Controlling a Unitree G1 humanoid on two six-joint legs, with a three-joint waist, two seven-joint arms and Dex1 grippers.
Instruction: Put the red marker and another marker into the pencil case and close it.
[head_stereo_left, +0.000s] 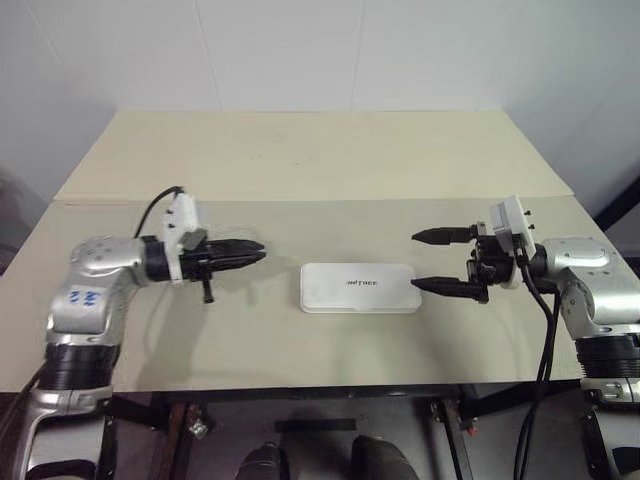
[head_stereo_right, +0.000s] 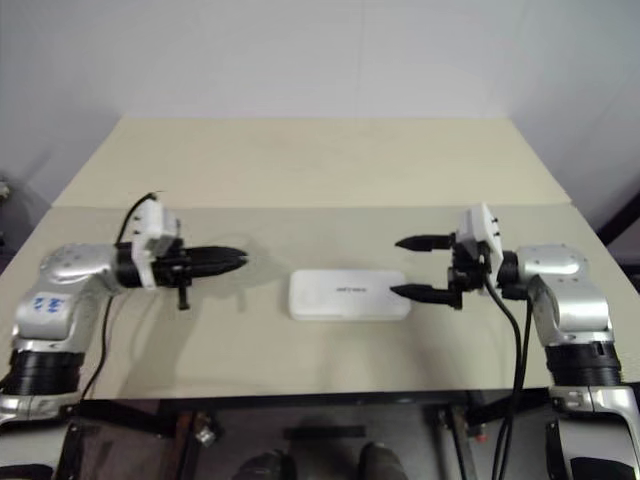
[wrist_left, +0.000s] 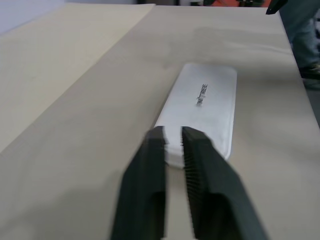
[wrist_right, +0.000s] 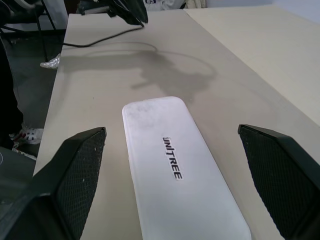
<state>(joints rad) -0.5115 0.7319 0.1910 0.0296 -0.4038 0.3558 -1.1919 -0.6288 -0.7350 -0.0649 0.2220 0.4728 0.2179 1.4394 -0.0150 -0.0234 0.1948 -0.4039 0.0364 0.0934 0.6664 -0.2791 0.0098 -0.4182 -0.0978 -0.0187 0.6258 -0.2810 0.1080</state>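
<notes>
Left gripper (head_stereo_left: 258, 251) hangs left of the pencil case (head_stereo_left: 360, 288), its fingers (wrist_left: 200, 165) a narrow slit apart and empty; right gripper (head_stereo_left: 432, 261) is spread wide at the case's right end. The case lies closed mid-table (head_stereo_left: 300, 160), so both look backed off, job likely done

Contents of shut pencil case (head_stereo_left: 360, 287) hidden

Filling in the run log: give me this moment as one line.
pencil case: closed, flat on table | left gripper: nearly shut, empty | right gripper: open, beside case | markers: not visible
</notes>
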